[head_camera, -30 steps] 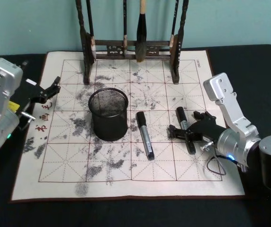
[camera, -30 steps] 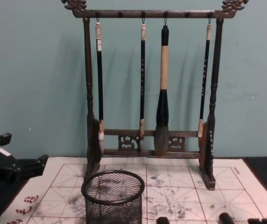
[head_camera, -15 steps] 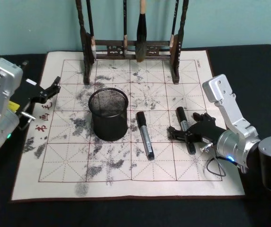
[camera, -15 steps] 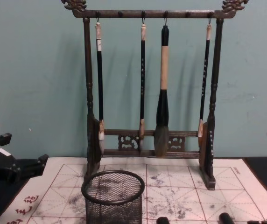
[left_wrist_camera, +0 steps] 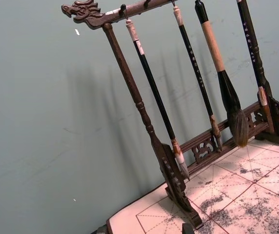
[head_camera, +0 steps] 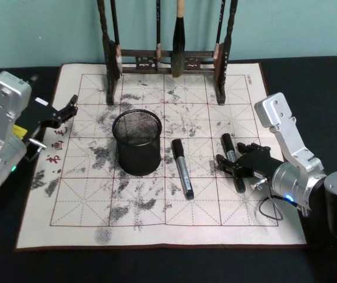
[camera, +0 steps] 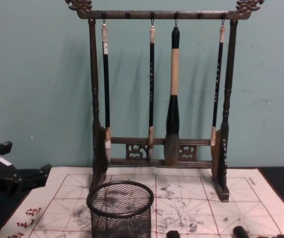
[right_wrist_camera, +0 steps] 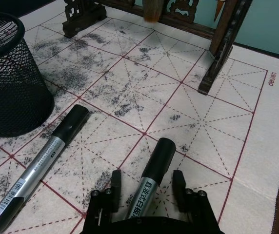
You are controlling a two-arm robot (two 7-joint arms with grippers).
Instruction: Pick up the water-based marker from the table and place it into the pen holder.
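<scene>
Grasp step: right gripper, spread, straddles the right-hand marker flat on the calligraphy mat; next, pinch, lift, carry to the pen holder; left gripper parked at the mat's left edge.

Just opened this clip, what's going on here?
The robot's right hand is down on the calligraphy mat, its open fingers straddling a black-capped marker that lies flat. It has not closed on the marker or lifted it yet. A second marker lies beside it, nearer the black mesh pen holder, which stands upright on the mat and looks empty. The left hand is parked at the mat's left edge.
</scene>
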